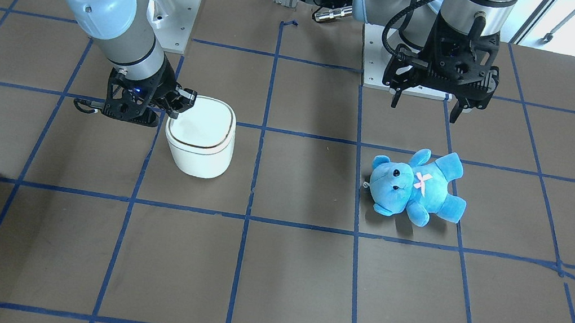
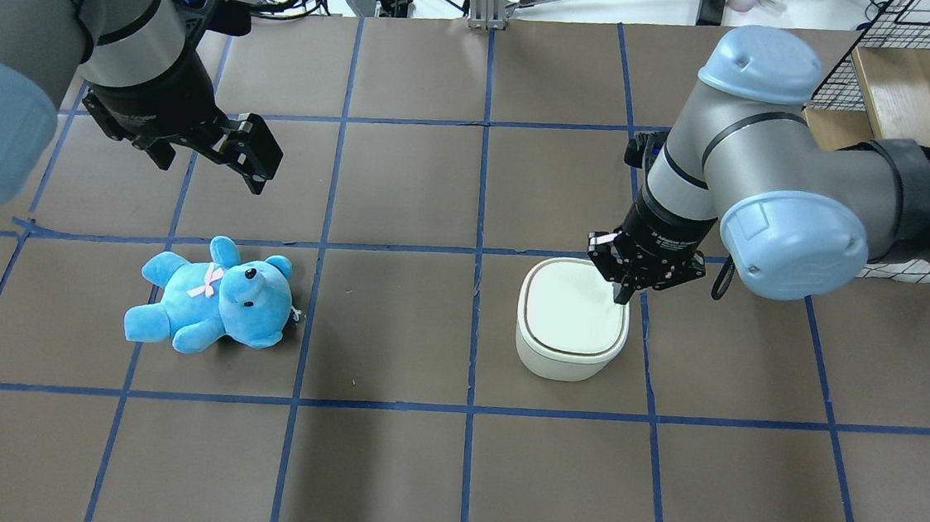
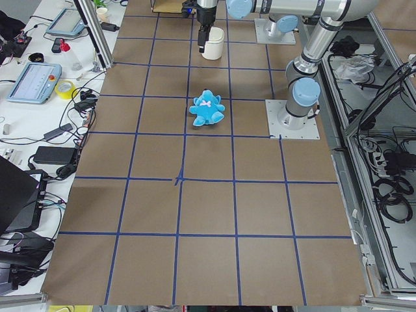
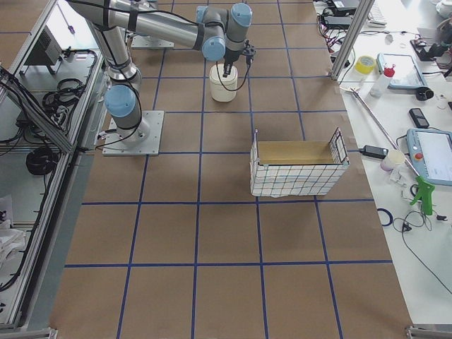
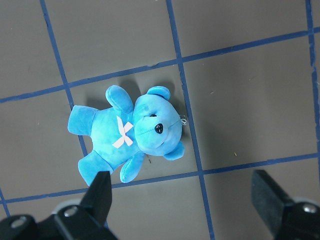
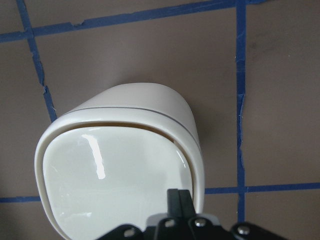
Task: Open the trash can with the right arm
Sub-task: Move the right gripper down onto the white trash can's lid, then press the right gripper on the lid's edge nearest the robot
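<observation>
Now: one trash can [image 2: 571,340], one teddy [image 2: 217,301]; right pincer [image 2: 622,295] clenched, tip on lid [image 6: 115,170]; left pincer [image 1: 425,107] spread.

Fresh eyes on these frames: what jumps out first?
First, the white trash can on the robot's right side, with the right tool shut and its tip down at the edge of the lid nearest that arm. Next, the blue teddy bear lying face-up on the robot's left side. The left tool hovers open above the teddy bear, well clear of it.
</observation>
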`<move>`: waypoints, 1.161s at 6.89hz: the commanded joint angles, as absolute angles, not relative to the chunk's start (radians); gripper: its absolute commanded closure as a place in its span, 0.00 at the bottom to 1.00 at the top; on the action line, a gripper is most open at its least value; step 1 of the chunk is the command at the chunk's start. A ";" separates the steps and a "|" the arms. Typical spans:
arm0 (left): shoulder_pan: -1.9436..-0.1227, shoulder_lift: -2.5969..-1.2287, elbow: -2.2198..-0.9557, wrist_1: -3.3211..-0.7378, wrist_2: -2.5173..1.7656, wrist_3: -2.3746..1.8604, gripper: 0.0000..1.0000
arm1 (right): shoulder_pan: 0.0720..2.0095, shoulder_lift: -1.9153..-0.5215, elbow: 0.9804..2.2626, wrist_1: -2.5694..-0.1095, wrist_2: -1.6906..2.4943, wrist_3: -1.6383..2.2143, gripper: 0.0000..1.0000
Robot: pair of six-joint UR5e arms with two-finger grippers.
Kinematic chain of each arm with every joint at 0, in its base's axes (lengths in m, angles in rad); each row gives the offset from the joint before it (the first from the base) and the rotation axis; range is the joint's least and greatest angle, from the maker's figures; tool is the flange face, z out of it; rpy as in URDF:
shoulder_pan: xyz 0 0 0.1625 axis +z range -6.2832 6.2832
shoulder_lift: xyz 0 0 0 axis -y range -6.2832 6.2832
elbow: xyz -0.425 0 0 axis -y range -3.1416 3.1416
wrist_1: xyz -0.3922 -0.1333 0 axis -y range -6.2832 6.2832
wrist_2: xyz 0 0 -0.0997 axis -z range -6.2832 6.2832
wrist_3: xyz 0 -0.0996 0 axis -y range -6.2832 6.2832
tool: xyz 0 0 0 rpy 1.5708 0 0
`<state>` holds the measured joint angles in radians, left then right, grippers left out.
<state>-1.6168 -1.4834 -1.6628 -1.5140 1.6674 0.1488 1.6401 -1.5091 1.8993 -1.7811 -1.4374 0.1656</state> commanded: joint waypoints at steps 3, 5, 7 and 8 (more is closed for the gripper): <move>-1.617 -1.483 -1.663 -1.514 1.667 0.149 0.00 | 1.641 -1.485 1.908 -1.782 -1.439 0.164 1.00; -1.617 -1.483 -1.663 -1.514 1.667 0.149 0.00 | 1.641 -1.483 1.913 -1.784 -1.440 0.161 1.00; -1.617 -1.483 -1.663 -1.514 1.667 0.149 0.00 | 1.641 -1.483 1.913 -1.784 -1.439 0.160 1.00; -1.617 -1.483 -1.663 -1.514 1.667 0.149 0.00 | 1.641 -1.485 1.911 -1.786 -1.439 0.166 1.00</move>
<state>-1.6168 -1.4834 -1.6628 -1.5140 1.6674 0.1488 1.6414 -1.4837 1.9125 -1.7843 -1.4390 0.1620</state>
